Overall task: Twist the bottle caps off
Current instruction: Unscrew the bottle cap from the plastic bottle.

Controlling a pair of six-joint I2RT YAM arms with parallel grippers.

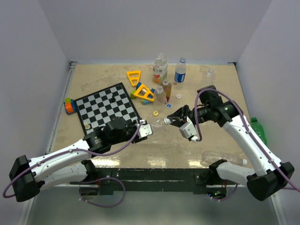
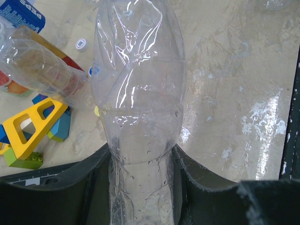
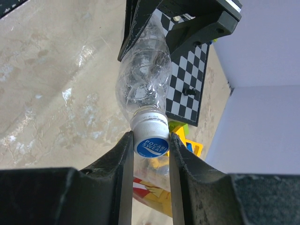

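**Top view.** A clear bottle (image 1: 157, 123) is held sideways between the two arms, over the surface (image 1: 220, 140). It is just beside the near right corner of the checkered board (image 1: 107, 110).

**Left wrist view.** The left fingers (image 2: 91, 187) are closed on the body of the clear bottle, one pressing on each side. The plastic is creased and beaded with droplets.

**Right wrist view.** The right fingers (image 3: 119, 161) clamp the cap (image 3: 151, 138), which has white sides and a blue printed top. It sits on the neck of the bottle.

**Far side of the surface.** An orange-label bottle (image 1: 160, 69) and a blue-label bottle (image 1: 180, 71) stand upright near the yellow triangular frames (image 1: 134, 77). A loose white cap (image 1: 178, 97) and a loose yellow cap (image 1: 155, 114) lie between these and the held bottle. A green bottle (image 1: 258, 129) shows at the right edge, partly hidden by the right arm.
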